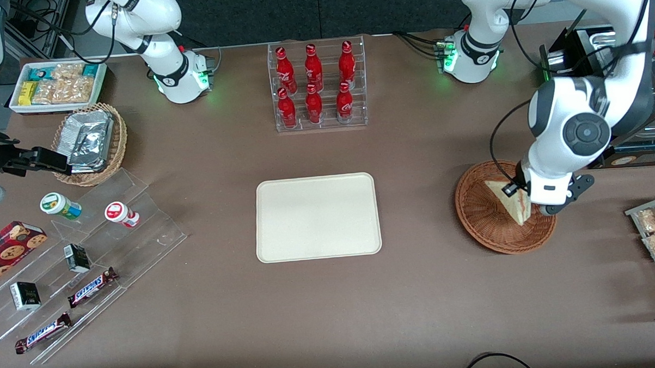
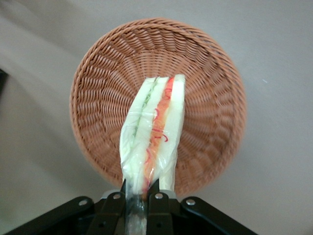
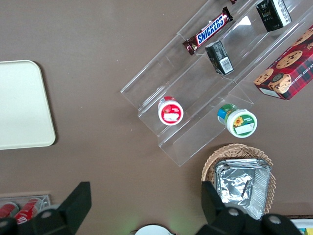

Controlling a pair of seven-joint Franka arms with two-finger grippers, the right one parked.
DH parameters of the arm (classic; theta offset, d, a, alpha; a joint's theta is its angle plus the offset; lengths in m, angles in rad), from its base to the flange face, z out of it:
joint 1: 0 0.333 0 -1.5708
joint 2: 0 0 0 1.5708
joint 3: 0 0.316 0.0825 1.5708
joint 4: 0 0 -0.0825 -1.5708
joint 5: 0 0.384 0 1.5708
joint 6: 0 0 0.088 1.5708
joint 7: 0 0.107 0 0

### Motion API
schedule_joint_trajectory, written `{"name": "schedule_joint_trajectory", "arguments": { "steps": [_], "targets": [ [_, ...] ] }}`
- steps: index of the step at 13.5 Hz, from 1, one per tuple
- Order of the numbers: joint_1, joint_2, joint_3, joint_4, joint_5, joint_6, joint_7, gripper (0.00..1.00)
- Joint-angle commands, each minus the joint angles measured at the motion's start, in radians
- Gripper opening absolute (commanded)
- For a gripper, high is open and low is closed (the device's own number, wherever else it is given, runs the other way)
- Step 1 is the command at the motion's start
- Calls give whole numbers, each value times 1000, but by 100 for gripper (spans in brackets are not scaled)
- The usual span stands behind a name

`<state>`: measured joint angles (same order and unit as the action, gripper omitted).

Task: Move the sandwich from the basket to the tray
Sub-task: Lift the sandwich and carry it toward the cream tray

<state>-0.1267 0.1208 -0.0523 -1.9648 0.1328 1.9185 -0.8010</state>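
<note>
I see one sandwich point(image 2: 154, 132) pinched at its edge by my gripper point(image 2: 142, 196), held above the one reddish basket point(image 1: 487, 227). Open tabletop point(image 1: 415, 213) separates basket from the one bare cream tray point(image 1: 318, 217). Six red bottles point(image 1: 314, 83) stand farther from the camera.

- I saw the sandwich point(image 2: 154, 132), a clear-wrapped wedge, pinched on edge by the gripper point(image 2: 142, 196) above the basket point(image 2: 210, 98).
- Basket: reddish-brown wicker, toward my working arm's end.
- Tray point(image 1: 318, 217): cream, bare, mid-table.
</note>
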Motion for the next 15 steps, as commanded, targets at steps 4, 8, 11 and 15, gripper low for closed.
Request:
{"name": "schedule_joint_trajectory", "arguments": {
  "steps": [4,8,11,15],
  "targets": [
    [-5,49,-188,312,-1,-297,-17,0],
    [-5,135,-348,435,-4,-283,-35,0],
    [-13,326,-476,590,20,-257,-142,0],
    [-151,493,-482,699,128,-143,-228,0]
  ]
}}
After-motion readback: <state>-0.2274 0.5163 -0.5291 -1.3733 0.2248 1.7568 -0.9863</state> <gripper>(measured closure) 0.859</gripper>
